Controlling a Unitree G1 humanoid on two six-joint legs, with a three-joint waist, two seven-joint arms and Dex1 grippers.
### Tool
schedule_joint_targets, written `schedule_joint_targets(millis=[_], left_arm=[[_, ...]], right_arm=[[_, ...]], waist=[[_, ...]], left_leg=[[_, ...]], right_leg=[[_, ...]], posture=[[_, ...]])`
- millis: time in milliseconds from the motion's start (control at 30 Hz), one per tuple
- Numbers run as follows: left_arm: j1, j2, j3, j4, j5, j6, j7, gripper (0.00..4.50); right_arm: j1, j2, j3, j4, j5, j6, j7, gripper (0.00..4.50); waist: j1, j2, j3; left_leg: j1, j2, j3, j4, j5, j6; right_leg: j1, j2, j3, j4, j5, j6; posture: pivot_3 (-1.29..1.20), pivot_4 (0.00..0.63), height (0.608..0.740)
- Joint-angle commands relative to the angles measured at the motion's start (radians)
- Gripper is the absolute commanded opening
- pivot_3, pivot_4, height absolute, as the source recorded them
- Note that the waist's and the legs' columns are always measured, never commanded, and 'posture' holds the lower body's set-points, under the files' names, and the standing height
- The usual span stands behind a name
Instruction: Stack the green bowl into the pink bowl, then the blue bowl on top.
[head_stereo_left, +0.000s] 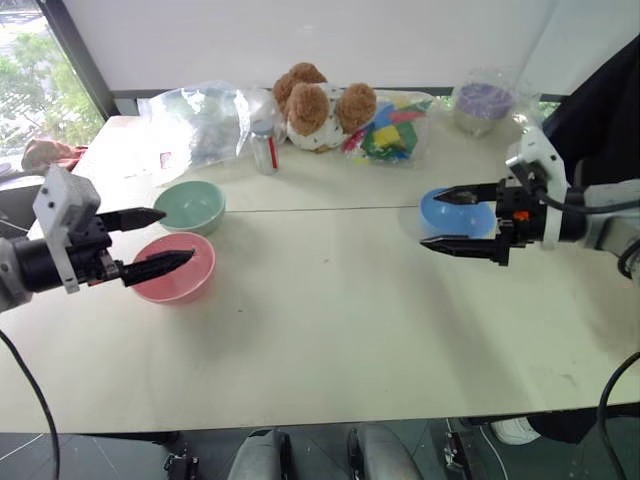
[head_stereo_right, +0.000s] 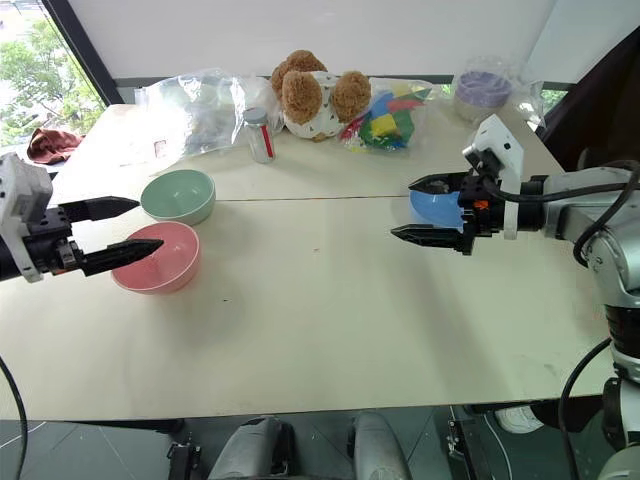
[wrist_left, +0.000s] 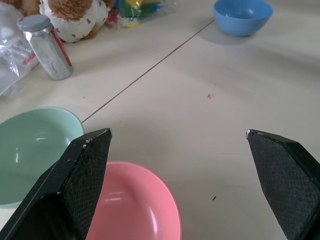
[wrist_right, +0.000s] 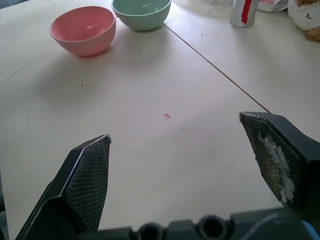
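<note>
The green bowl (head_stereo_left: 192, 205) sits on the table at the left, with the pink bowl (head_stereo_left: 176, 268) just in front of it, the two nearly touching. Over on the right stands the blue bowl (head_stereo_left: 455, 211). My left gripper (head_stereo_left: 160, 242) hovers above the pink bowl's near-left rim, open and holding nothing. My right gripper (head_stereo_left: 446, 218) hangs in front of the blue bowl, open and empty too. Both wrist views show wide gaps between the fingers: the left one over the pink bowl (wrist_left: 132, 207) and green bowl (wrist_left: 32, 150), the right one over bare table.
Along the table's (head_stereo_left: 330, 320) back edge lie a crumpled clear plastic bag (head_stereo_left: 195, 120), a small grey-capped jar (head_stereo_left: 264, 147), a brown plush toy (head_stereo_left: 320, 105), a bag of coloured pieces (head_stereo_left: 392, 130) and a clear container with purple filling (head_stereo_left: 484, 102). A seam (head_stereo_left: 320, 209) crosses the table.
</note>
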Motion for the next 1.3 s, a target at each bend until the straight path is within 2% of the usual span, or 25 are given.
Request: schedule_joint_targets(millis=[33, 400, 667, 833, 933, 1067, 1167, 1300], left_arm=[[0.001, 0.01, 0.044, -0.032, 0.005, -0.018, 0.003, 4.45], [0.018, -0.003, 0.046, -0.066, -0.012, -0.014, 0.008, 4.45], [0.044, 0.007, 0.027, -0.078, 0.034, -0.055, -0.003, 4.45], [0.094, 0.043, -0.004, -0.076, 0.15, -0.127, -0.027, 4.45], [0.18, 0.078, 0.016, -0.045, 0.245, -0.189, -0.07, 4.45], [0.297, 0.072, 0.052, -0.037, 0.291, -0.222, -0.122, 4.45], [0.323, 0.056, -0.013, 0.022, 0.356, -0.298, -0.121, 4.45], [0.22, 0.034, -0.158, 0.147, 0.442, -0.397, -0.097, 4.45]], right_arm=[[-0.031, 0.003, -0.007, 0.001, -0.012, -0.024, 0.011, 4.5], [-0.039, 0.024, 0.006, 0.013, -0.037, -0.036, 0.015, 4.5], [-0.039, 0.032, 0.006, 0.012, -0.044, -0.037, 0.014, 4.5], [-0.039, 0.042, 0.016, 0.015, -0.054, -0.04, 0.011, 4.5], [-0.041, 0.053, 0.024, 0.012, -0.055, -0.038, 0.012, 4.5], [-0.046, 0.067, 0.034, 0.013, -0.063, -0.04, 0.013, 4.5], [-0.05, 0.076, 0.04, 0.013, -0.068, -0.041, 0.012, 4.5], [-0.058, 0.081, 0.041, 0.005, -0.067, -0.03, 0.012, 4.5]], waist=[[0.0, 0.0, 0.0], [0.0, 0.0, 0.0], [0.0, 0.0, 0.0], [-0.001, 0.0, 0.0], [-0.003, 0.0, 0.0], [-0.003, 0.001, 0.0], [0.0, 0.001, 0.0], [0.005, 0.001, 0.0]], left_leg=[[0.0, 0.0, 0.0, 0.0, 0.0, 0.0], [0.0, 0.0, 0.0, 0.0, 0.0, 0.0], [0.0, 0.0, 0.0, 0.0, 0.0, 0.0], [0.0, 0.0, 0.0, 0.0, 0.0, 0.0], [0.0, 0.0, 0.0, -0.001, 0.0, 0.0], [0.0, 0.0, 0.0, -0.002, 0.0, 0.0], [0.0, 0.0, 0.0, -0.002, 0.0, 0.0], [0.0, -0.002, 0.0, -0.002, 0.0, 0.0]], right_leg=[[0.0, 0.0, 0.0, 0.0, 0.0, 0.0], [0.0, 0.0, 0.0, 0.0, 0.0, 0.0], [0.0, -0.001, 0.0, 0.0, 0.0, 0.0], [0.0, -0.001, 0.0, 0.0, 0.0, 0.0], [0.0, -0.001, 0.0, 0.0, 0.0, 0.0], [-0.001, -0.001, 0.0, -0.001, 0.0, 0.0], [-0.001, -0.002, 0.0, -0.001, 0.0, 0.0], [0.0, -0.004, -0.002, -0.002, 0.0, 0.0]], posture=[[0.0, 0.15, 0.74], [0.0, 0.15, 0.74], [0.0, 0.15, 0.74], [0.0, 0.15, 0.74], [0.0, 0.15, 0.74], [0.0, 0.15, 0.74], [0.0, 0.15, 0.74], [0.0, 0.15, 0.74]])
